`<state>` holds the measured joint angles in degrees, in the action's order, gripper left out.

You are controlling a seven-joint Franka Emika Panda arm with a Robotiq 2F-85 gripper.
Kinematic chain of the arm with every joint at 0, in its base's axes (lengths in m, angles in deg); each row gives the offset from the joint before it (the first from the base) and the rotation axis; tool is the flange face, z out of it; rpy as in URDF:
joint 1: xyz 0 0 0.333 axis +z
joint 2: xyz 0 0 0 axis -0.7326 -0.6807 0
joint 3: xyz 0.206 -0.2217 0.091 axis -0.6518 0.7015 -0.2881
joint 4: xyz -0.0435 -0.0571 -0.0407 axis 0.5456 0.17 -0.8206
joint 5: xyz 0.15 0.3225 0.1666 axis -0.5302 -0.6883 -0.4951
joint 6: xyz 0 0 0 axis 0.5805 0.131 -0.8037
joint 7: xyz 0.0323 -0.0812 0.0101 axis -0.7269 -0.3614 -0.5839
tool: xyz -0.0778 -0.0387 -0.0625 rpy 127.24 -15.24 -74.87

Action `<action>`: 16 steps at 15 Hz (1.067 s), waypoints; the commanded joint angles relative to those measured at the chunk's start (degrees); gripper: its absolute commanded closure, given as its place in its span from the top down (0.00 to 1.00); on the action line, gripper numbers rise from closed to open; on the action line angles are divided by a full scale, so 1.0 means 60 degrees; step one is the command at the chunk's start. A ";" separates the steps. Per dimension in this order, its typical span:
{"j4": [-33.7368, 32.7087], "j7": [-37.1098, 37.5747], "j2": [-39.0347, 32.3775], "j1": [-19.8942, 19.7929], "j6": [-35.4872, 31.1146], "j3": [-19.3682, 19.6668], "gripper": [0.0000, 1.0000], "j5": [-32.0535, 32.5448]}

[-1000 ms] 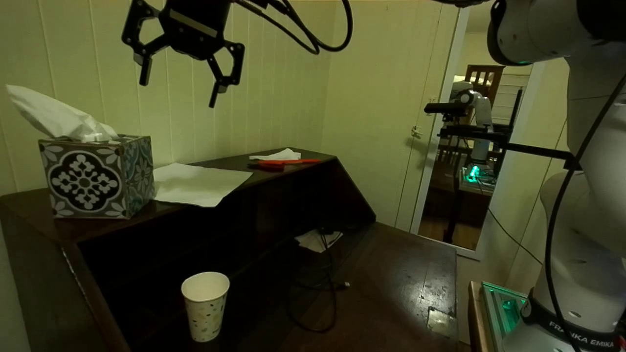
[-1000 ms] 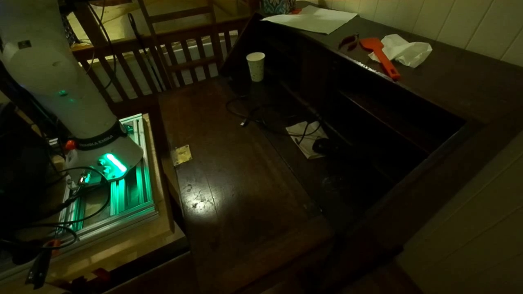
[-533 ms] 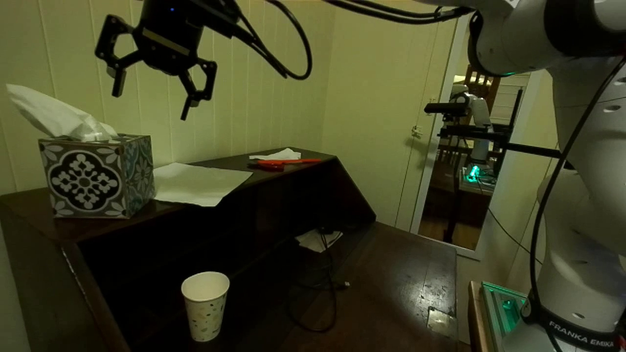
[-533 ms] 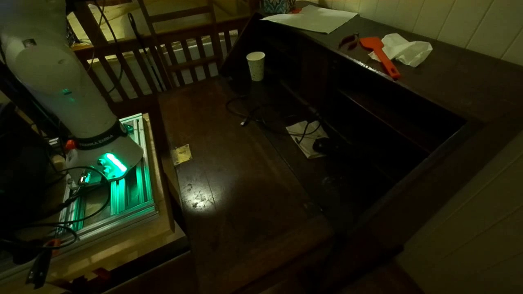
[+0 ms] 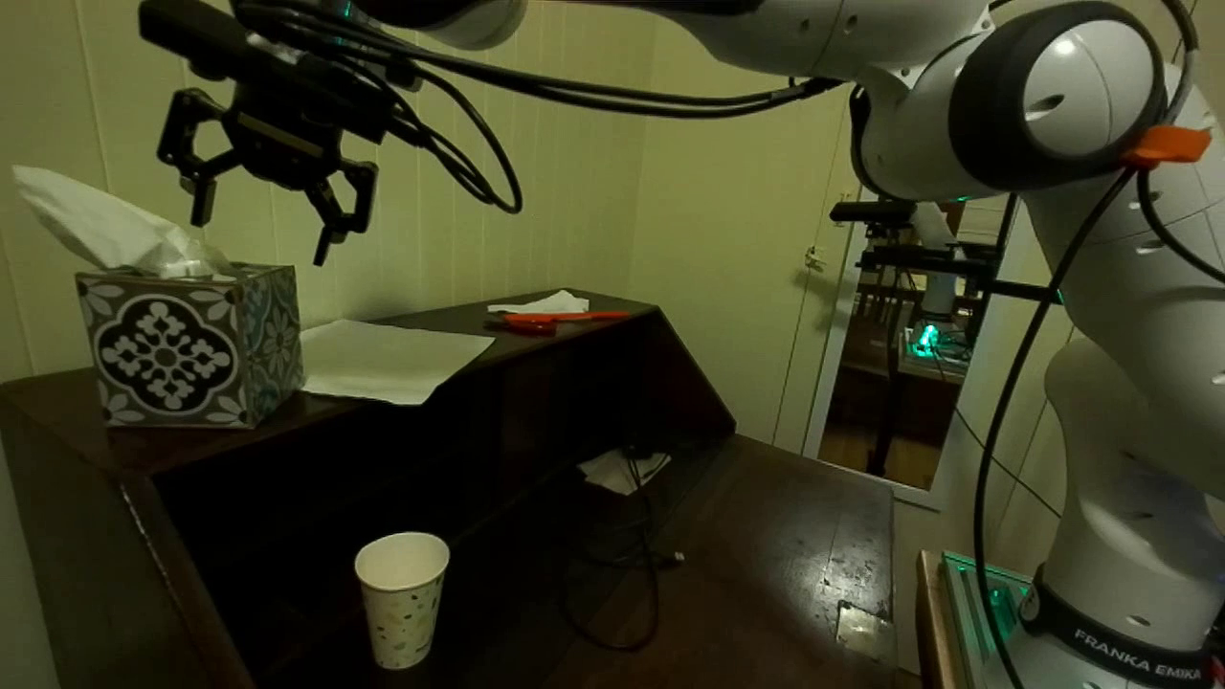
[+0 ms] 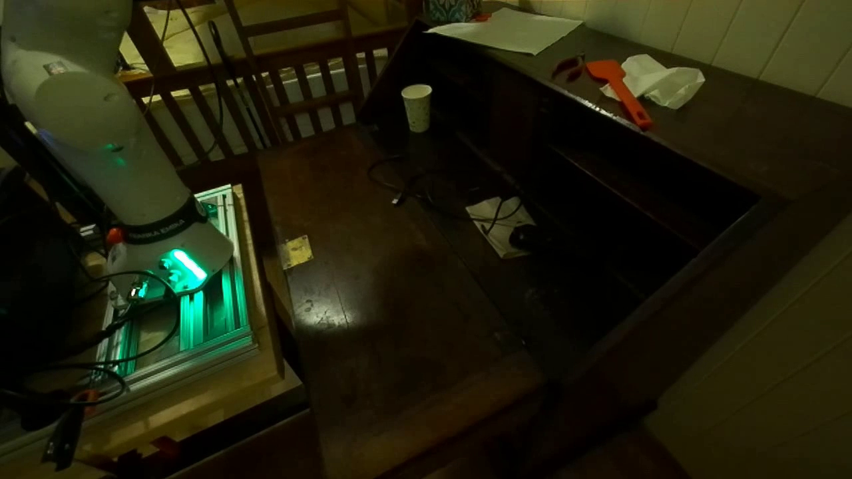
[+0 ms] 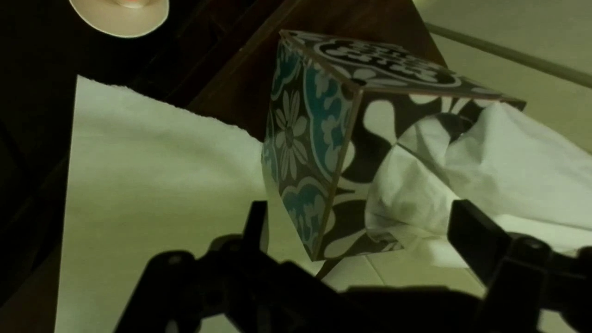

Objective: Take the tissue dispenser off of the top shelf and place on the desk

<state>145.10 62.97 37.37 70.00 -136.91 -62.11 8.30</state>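
Observation:
The tissue dispenser, a patterned cube box with white tissue poking from its top, stands upright on the top shelf. In an exterior view only its lower part shows at the top edge. My gripper is open and empty, above the box and toward its right side in that view, pointing down at a tilt. In the wrist view the open fingers appear on either side of the box's near corner, apart from it. The desk lies lower; it also shows in an exterior view.
A white paper sheet lies beside the box. A red scraper and crumpled tissue lie further along the shelf. A paper cup, a black cable and a folded paper are below. A panelled wall stands behind.
My open gripper has moved down and to the left in an exterior view, closer to the tissue dispenser. The arm has reached further out. The box and other objects have not moved.

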 commanded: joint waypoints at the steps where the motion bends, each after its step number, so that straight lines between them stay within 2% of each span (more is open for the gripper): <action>1: -0.1197 0.0337 -0.0784 0.0176 0.0315 0.0243 1.00 0.0159; 2: -0.1292 0.0339 -0.0855 0.0190 0.0400 0.0279 1.00 0.0135; 5: -0.1448 0.0374 -0.0980 0.0186 0.0695 0.0284 0.85 0.0078; 6: -0.1500 0.0403 -0.1007 0.0186 0.0796 0.0283 0.84 0.0068; 7: -0.1528 0.0473 -0.1005 0.0179 0.0897 0.0280 0.76 0.0041; 8: -0.1532 0.0514 -0.1007 0.0164 0.0946 0.0283 0.79 0.0038; 11: -0.1498 0.0588 -0.1051 0.0153 0.1060 0.0256 0.75 0.0013; 16: -0.1773 0.0483 -0.1402 0.0257 0.1075 0.0208 0.81 0.0051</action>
<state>138.81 65.26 31.71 70.64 -131.95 -61.02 8.28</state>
